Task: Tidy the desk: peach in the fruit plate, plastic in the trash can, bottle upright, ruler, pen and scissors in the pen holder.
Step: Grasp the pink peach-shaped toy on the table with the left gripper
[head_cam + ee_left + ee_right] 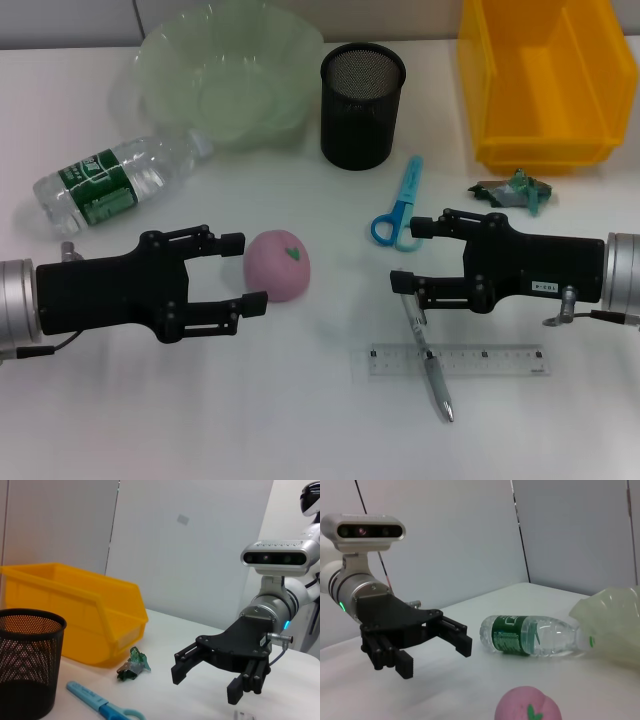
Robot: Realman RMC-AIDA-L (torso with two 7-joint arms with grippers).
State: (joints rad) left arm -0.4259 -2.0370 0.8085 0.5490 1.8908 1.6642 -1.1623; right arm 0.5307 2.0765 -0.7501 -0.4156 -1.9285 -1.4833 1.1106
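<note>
Just ahead of the left end effector (244, 270), the peach (279, 266) is sitting on the tabletop (300, 420), its side between the spread, empty fingertips. Across from it, the right end effector (408, 253) is hovering open and empty over the pen (428, 355), far from the peach.

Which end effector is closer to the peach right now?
Left. The left end effector is open right beside the peach, its fingers almost flanking it. The right end effector is open farther off, across the table, above the pen.
</note>
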